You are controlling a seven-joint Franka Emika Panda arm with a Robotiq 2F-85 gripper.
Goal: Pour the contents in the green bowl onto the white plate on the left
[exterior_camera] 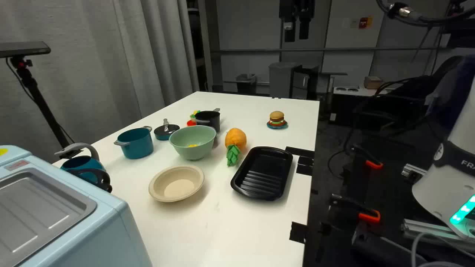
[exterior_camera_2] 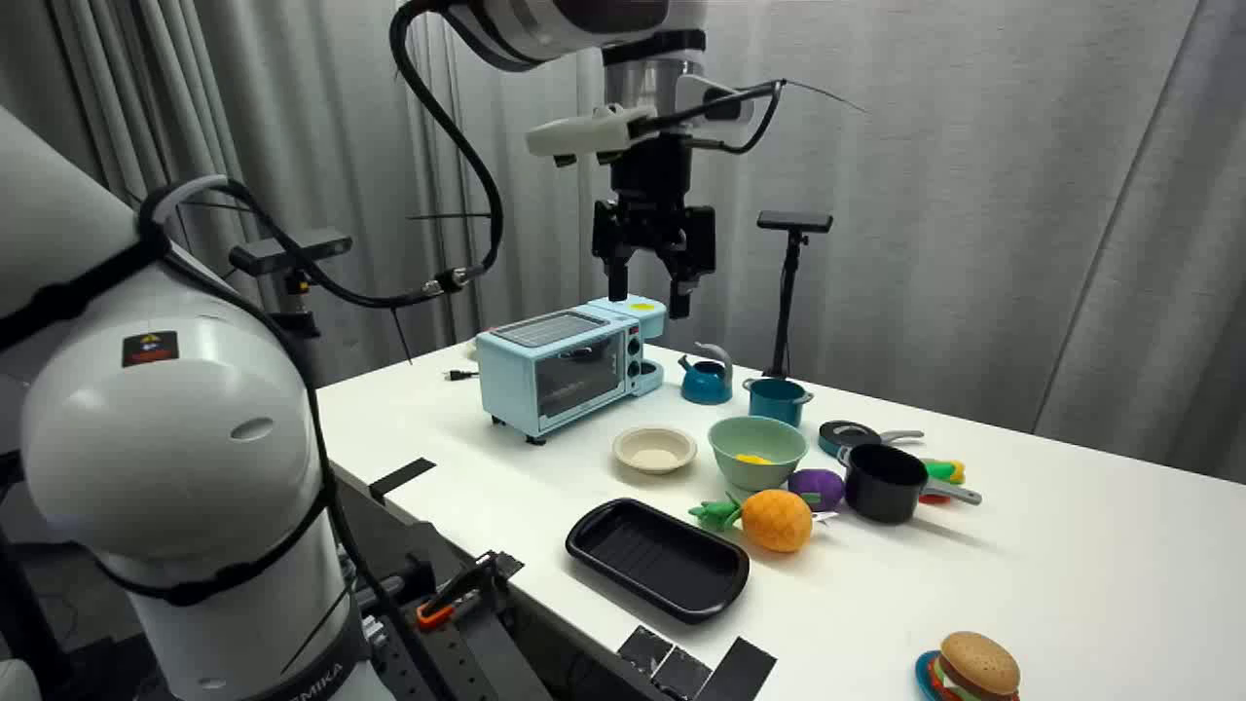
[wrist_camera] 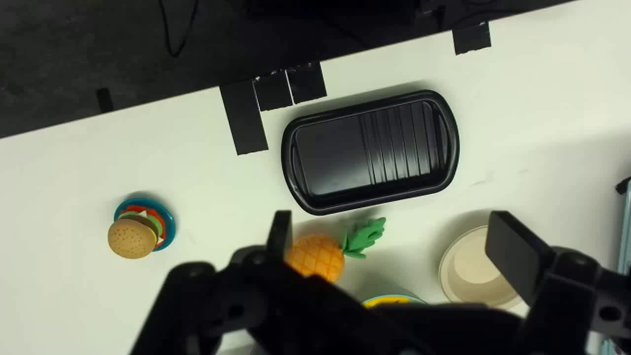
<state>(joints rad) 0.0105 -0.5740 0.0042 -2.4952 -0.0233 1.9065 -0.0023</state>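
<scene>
Hovering with hand [exterior_camera_2: 649,300] spread wide high over table [exterior_camera_2: 847,594], gripping nothing; seeing yellow bits [exterior_camera_2: 752,459] sitting in bowl [exterior_camera_2: 757,438] standing near plate [exterior_camera_2: 655,452].

From my remote seat I'm seeing a white, round-shelled arm [exterior_camera_2: 175,428]; black straps [exterior_camera_2: 185,592] are wrapping it, and a small dark label [exterior_camera_2: 151,348] is showing a yellow mark. A black cable [exterior_camera_2: 496,214] is looping out from it, a silver connector [exterior_camera_2: 433,286] shining on it. Off the long edge of the bench [exterior_camera: 241,233], a dark band [exterior_camera: 454,157] is reading "FRA" above a turquoise light strip [exterior_camera: 462,210]. The fingers [wrist_camera: 516,256] are showing black, with flat dark-grey inner faces.
</scene>
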